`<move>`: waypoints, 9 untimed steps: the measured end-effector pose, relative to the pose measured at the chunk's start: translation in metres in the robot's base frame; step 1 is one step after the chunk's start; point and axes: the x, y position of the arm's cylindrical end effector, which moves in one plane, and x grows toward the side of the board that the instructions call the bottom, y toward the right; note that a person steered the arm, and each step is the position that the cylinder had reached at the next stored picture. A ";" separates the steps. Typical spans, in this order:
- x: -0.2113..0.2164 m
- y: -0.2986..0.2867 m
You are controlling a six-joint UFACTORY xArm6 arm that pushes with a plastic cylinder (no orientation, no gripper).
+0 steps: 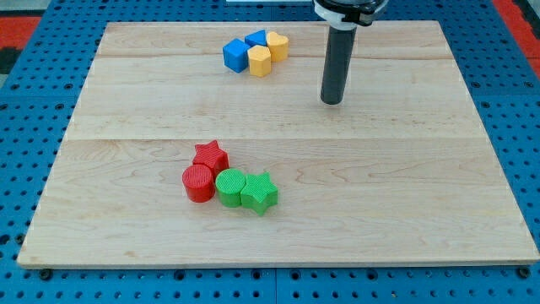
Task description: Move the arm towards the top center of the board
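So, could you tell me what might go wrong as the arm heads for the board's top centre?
My tip sits right of the blue and yellow cluster near the top. Drifting too far left could knock the nearest yellow block. Overshooting upward could run off the board's top edge.

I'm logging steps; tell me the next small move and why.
Probably slide my tip a little toward the view's top and left: it sits right of the board's center line, with the blue and yellow blocks further left, so keep short of them.
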 end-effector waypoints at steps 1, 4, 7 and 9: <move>0.000 0.000; 0.000 0.008; 0.001 -0.014; -0.145 0.011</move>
